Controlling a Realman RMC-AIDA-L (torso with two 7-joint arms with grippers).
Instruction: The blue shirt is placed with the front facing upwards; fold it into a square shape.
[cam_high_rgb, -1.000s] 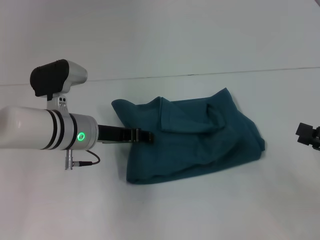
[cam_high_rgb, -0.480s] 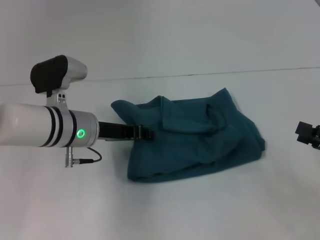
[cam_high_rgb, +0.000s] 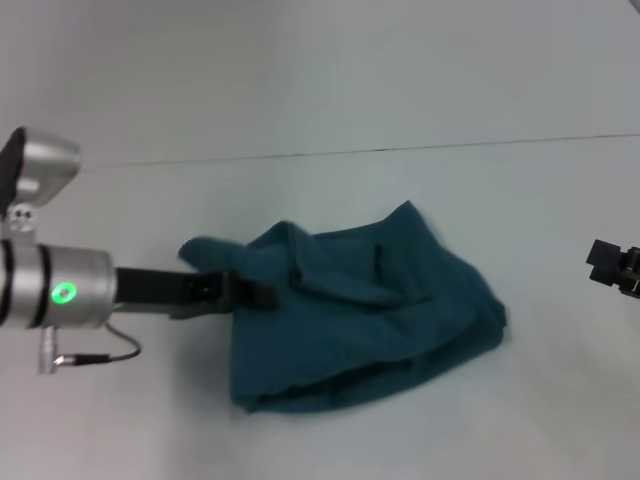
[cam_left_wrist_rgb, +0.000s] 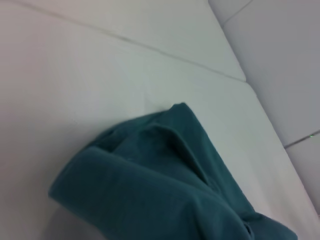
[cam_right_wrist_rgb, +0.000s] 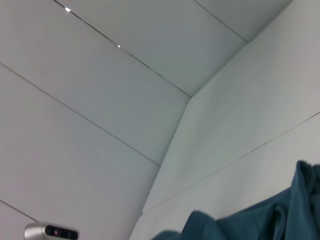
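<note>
Teal blue shirt (cam_high_rgb: 360, 310), apparently in left gripper (cam_high_rgb: 262, 294) fingers.

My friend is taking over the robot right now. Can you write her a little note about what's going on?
Left claw: at the left edge of the blue shirt, looks shut on a bit of cloth.
Right claw: parked at the far right, away from the shirt.
Shirt: bunched in a rumpled heap on the white table.
Done: nothing neat yet, no tidy fold.
Left to do: spread it flat, then fold it into a square.
</note>
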